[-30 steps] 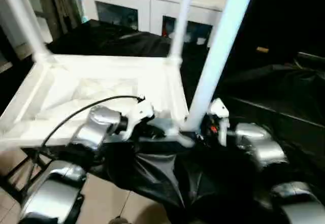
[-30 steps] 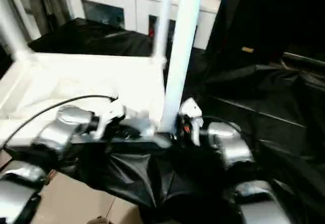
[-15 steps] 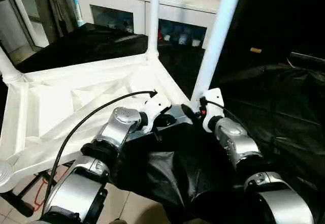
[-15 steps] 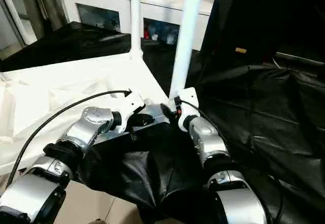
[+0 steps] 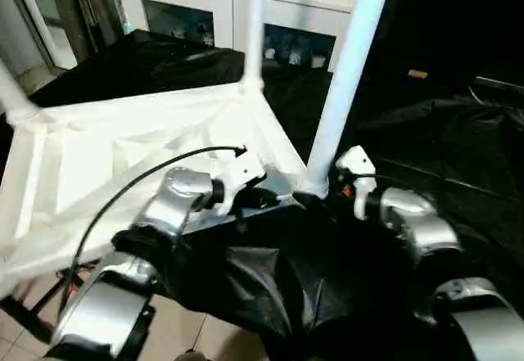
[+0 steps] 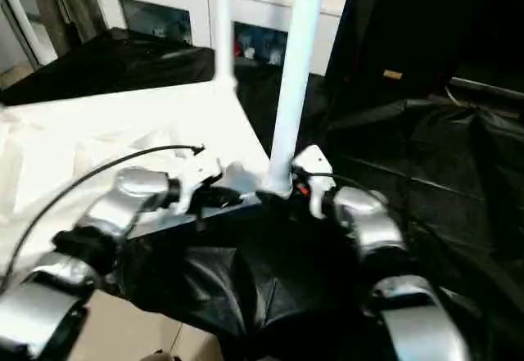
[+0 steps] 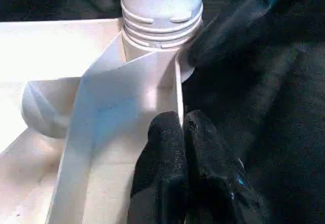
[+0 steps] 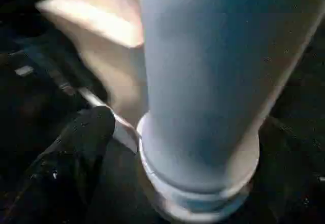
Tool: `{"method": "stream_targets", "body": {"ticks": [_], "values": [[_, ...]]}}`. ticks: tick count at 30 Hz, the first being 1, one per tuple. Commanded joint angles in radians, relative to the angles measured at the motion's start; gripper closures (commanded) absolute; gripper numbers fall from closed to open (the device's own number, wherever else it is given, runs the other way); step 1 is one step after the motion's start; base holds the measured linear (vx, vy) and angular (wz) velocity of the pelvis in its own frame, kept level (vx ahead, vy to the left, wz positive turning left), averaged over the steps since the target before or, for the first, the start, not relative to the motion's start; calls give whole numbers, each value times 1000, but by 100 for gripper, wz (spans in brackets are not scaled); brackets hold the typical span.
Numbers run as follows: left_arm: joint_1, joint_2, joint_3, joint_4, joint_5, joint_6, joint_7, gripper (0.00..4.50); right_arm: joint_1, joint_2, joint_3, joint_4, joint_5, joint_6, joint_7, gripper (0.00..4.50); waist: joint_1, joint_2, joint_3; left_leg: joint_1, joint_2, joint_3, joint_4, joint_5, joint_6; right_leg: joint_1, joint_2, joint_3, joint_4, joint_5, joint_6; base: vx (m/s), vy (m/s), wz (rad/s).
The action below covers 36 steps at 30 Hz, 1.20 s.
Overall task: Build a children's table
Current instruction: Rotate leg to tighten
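From the left eye view, the white tabletop (image 5: pixel 123 148) lies upside down on a black-draped surface, ribbed underside up. Three legs stand in corner sockets: the near leg (image 5: pixel 344 74) right in front of the robot, a far leg (image 5: pixel 255 25) behind it, another leg (image 5: pixel 15 95) at the left edge. The left gripper (image 5: pixel 266 200) sits at the tabletop's near rim beside the near leg's base. The right gripper (image 5: pixel 321 200) is just beside that base on the other side. A white glass-door cabinet (image 5: pixel 213 17) stands behind.

In the right eye view, the black cloth (image 6: pixel 426 156) spreads to the right, and a black cable (image 6: pixel 90 181) arcs over the left forearm.

The left wrist view has the left gripper's fingers (image 7: pixel 167 153) pressed together, pinching the thin rim wall of the tabletop just below the threaded socket (image 7: pixel 160 18).

In the right wrist view, one black finger (image 8: pixel 76 148) stands beside the leg's base, apart from it; the gripper looks spread, gripping nothing.
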Motion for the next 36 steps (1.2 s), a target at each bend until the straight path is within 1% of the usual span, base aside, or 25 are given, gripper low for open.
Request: {"method": "stream_targets", "body": {"ticks": [1,2,3,5,6,7,8,10,12,14,16,18,19,20,21,22,24,25,27,28,29,31,32,34,36], "values": [[19,-12,-36,-33,-27,-9,-77,450,10,6,43,-40,18,7,91,22,6,-3,-62,5,26,5,-40,-116,120,65,-62,40,-48,82,-274,0,0,0],[31,9,-45,-53,-28,-11,-118,450,21,-13,56,-58,20,11,139,22,5,-1,-59,6,29,4,-45,-155,106,61,-64,40,-55,11,-269,0,0,0],[35,18,-46,-54,-26,-15,-127,450,27,-22,61,-69,21,19,161,22,4,0,-58,7,30,4,-46,-171,99,61,-64,40,-58,-20,-265,0,0,0],[41,35,-46,-57,-26,-19,-144,450,40,-36,72,-92,25,31,197,22,5,0,-53,11,31,3,-51,-217,69,57,-65,42,-68,-121,-241,0,0,0],[49,52,-44,-64,-29,-19,-162,450,54,-48,83,-119,30,51,229,22,5,-1,-52,12,32,3,-53,-235,58,55,-65,43,-71,-154,-233,0,0,0],[49,52,-44,-64,-29,-19,-162,450,54,-48,83,-119,30,51,229,22,5,-1,-52,12,32,3,-53,-235,58,55,-65,43,-71,-154,-233,0,0,0],[55,64,-45,-74,-32,-16,-175,450,63,-55,89,-138,33,65,248,48,6,-3,-52,11,32,1,-55,-242,47,56,-66,44,-71,-178,-221,0,0,0],[59,70,-45,-81,-34,-13,-181,450,68,-58,91,-149,36,70,254,55,6,-2,-52,11,31,0,-55,-229,43,56,-66,45,-71,-171,-217,0,0,0],[69,83,-44,-101,-36,-3,-192,450,75,-57,90,-167,46,84,267,60,8,-5,-55,10,30,2,-52,-206,45,56,-66,45,-67,-140,-219,0,0,0],[73,86,-45,-109,-39,1,-196,450,77,-56,92,-174,52,89,272,92,9,-5,-56,9,30,2,-51,-189,52,56,-66,44,-63,-113,-226,0,0,0],[74,85,-45,-112,-40,3,-195,450,78,-54,95,-178,56,96,275,99,10,-6,-57,9,29,3,-49,-171,57,57,-64,44,-60,-89,-231,0,0,0],[77,81,-45,-119,-44,8,-191,450,88,-51,98,-200,60,116,276,124,12,-8,-57,8,28,4,-48,-163,60,57,-64,43,-60,-83,-231,0,0,0],[78,80,-45,-120,-44,9,-190,450,89,-50,99,-202,60,119,276,124,12,-7,-56,8,28,4,-48,-164,60,57,-64,44,-60,-86,-228,0,0,0],[80,74,-41,-122,-46,13,-180,450,93,-46,99,-205,60,127,269,143,14,-8,-57,9,29,4,-48,-168,59,57,-65,43,-61,-97,-225,0,0,0],[80,74,-41,-122,-46,13,-180,450,93,-46,99,-205,60,127,269,143,14,-8,-56,9,28,4,-48,-171,56,57,-66,44,-62,-107,-224,0,0,0],[80,65,-35,-118,-45,22,-161,450,96,-38,98,-201,56,134,250,158,15,-8,-56,9,28,4,-48,-173,55,57,-66,44,-63,-113,-223,0,0,0],[70,41,-23,-98,-34,42,-93,450,88,-10,85,-162,30,132,152,171,15,-9,-55,9,28,4,-50,-178,49,55,-66,44,-64,-130,-217,0,0,0],[66,34,-20,-92,-30,48,-71,450,85,-2,81,-148,22,129,119,174,13,-8,-52,10,28,2,-53,-193,38,53,-67,45,-68,-162,-209,0,0,0],[39,-3,-8,-46,-6,62,38,450,64,46,56,-84,-7,121,-48,176,6,-9,-46,14,24,0,-59,-251,10,48,-70,46,-83,-291,-177,0,0,0],[25,-19,-4,-25,3,69,86,450,56,68,44,-59,-16,121,-121,177,3,-10,-43,16,22,-1,-60,-270,3,47,-71,47,-88,-332,-166,0,0,0],[14,-33,0,-7,10,75,126,450,51,86,34,-42,-21,127,-174,178,-1,-9,-43,20,22,-6,-63,-300,-15,46,-73,47,-93,-398,-145,0,0,0],[-8,-65,9,26,19,92,204,450,41,123,18,-10,-31,137,-281,180,-9,-8,-44,24,22,-9,-67,-321,-31,43,-73,46,-99,-440,-123,0,0,0],[-14,-74,11,33,20,98,222,450,37,134,14,1,-34,138,-312,180,-11,-10,-44,24,23,-11,-68,-332,-30,44,-73,45,-101,-445,-117,0,0,0],[-44,-115,21,68,30,119,314,450,9,190,-16,64,-40,172,-490,180,-15,-8,-43,26,23,-10,-69,-340,-27,38,-70,48,-100,-419,-126,0,0,0],[-61,-143,26,85,38,128,366,450,-9,225,-23,105,-53,174,-596,180,-19,-9,-44,26,21,-11,-69,-348,-34,39,-72,47,-100,-421,-129,0,0,0]]}}
